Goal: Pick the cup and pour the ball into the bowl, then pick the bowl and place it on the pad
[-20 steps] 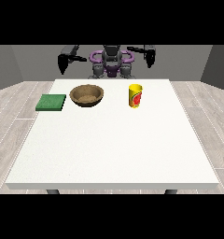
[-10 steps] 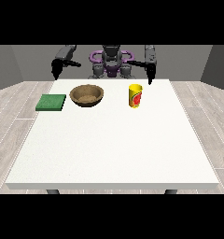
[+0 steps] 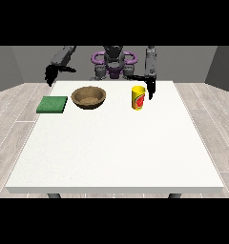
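Near half of the big white surface (image 3: 116, 157) carries nothing I need, so no snag risk there. All the work sits along the far strip.

Yellow cylindrical cup with a red label (image 3: 138, 97) stands upright toward the view's right. Can't see the ball from here, presumably down inside it. Brown wooden bowl (image 3: 89, 96) is just to the cup's left in the view, apart from it. Flat green square pad (image 3: 52, 104) lies further left, near the surface's edge, apart from the bowl.

My hand at the view's right (image 3: 150, 88) hangs just beside the cup on its right, fingers pointing down. Not closed on anything as far as I can make out, but whether the fingers are spread or together I cannot tell. Contact with the cup: can't confirm either way.

My hand at the view's left (image 3: 50, 76) hovers beyond the pad, off the back corner, holding nothing. Finger state unclear too.

Risks, as I judge them:
- hand comes in too low or sideways and knocks the tall cup over, so the ball rolls out short of the bowl
- tipping the cup too soon misses the bowl
- an arm swinging across nudges the bowl
- the pad sits close to the edge, so the bowl may land partly off it
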